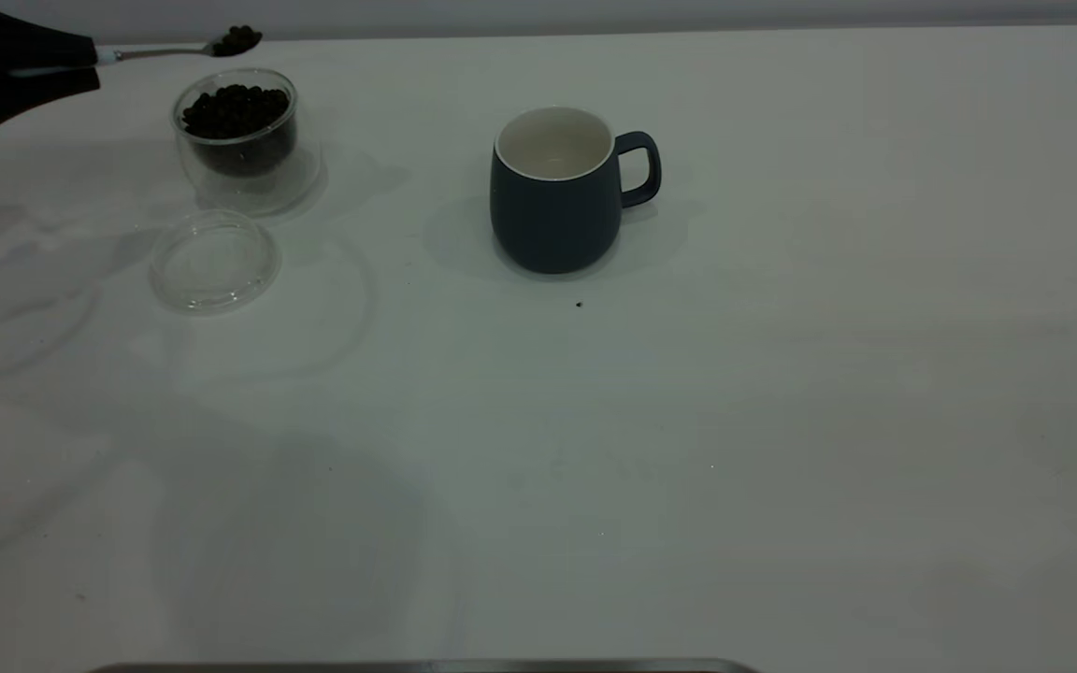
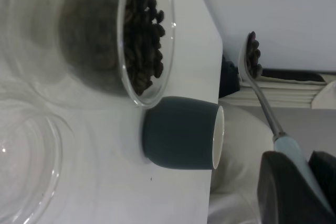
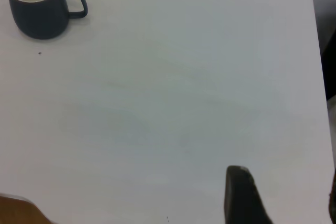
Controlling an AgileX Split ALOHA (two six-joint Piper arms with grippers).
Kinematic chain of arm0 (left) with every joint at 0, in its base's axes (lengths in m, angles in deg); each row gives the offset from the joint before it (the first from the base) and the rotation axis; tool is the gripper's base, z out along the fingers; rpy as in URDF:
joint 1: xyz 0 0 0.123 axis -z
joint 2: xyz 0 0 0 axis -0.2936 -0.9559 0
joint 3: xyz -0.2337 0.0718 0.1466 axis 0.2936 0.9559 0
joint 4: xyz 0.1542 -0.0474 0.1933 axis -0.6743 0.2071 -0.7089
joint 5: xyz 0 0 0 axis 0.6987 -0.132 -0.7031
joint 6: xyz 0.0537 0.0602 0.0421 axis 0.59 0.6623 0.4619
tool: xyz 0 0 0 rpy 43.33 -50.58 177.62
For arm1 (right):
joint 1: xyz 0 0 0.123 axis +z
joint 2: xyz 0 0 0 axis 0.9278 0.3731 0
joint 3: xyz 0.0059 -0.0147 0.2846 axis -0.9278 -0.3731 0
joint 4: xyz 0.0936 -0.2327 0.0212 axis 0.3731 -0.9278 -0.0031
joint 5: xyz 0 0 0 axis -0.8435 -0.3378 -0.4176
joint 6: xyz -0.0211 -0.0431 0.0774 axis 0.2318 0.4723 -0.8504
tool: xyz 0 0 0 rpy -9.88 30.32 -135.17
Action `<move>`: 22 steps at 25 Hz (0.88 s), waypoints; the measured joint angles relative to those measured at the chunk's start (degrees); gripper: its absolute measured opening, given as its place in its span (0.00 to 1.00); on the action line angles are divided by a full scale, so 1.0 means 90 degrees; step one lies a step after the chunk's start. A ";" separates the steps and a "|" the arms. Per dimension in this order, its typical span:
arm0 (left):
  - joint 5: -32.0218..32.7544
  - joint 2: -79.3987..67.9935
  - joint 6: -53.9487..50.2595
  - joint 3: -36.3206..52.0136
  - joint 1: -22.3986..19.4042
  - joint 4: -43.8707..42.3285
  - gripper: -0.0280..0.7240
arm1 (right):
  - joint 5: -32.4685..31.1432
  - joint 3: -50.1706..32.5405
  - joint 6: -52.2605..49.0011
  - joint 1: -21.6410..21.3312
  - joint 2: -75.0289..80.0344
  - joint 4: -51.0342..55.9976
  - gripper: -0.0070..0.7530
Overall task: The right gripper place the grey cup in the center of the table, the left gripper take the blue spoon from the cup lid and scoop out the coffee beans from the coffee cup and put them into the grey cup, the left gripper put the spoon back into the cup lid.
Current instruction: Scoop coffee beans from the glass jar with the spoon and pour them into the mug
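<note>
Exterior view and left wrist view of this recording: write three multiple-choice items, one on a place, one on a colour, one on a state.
1. Where is the cup lid?
A. on the coffee cup
B. on the table, in front of the coffee cup
C. inside the grey cup

2. What colour is the inside of the grey cup?
A. white
B. red
C. black

3. What is the state of the blue spoon?
A. lying empty in the lid
B. standing in the grey cup
C. loaded with coffee beans, held by the left gripper

Key: 1 B, the lid lies on the table by the coffee cup. 2 A, its interior shows white. 3 C, coffee beans fill its bowl, with the left gripper shut on its handle.
</note>
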 joint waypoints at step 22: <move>0.0027 0.0000 0.0006 -0.0007 0.1066 -0.0299 0.20 | 0.0000 0.0000 0.0000 0.0000 0.0000 0.0000 0.49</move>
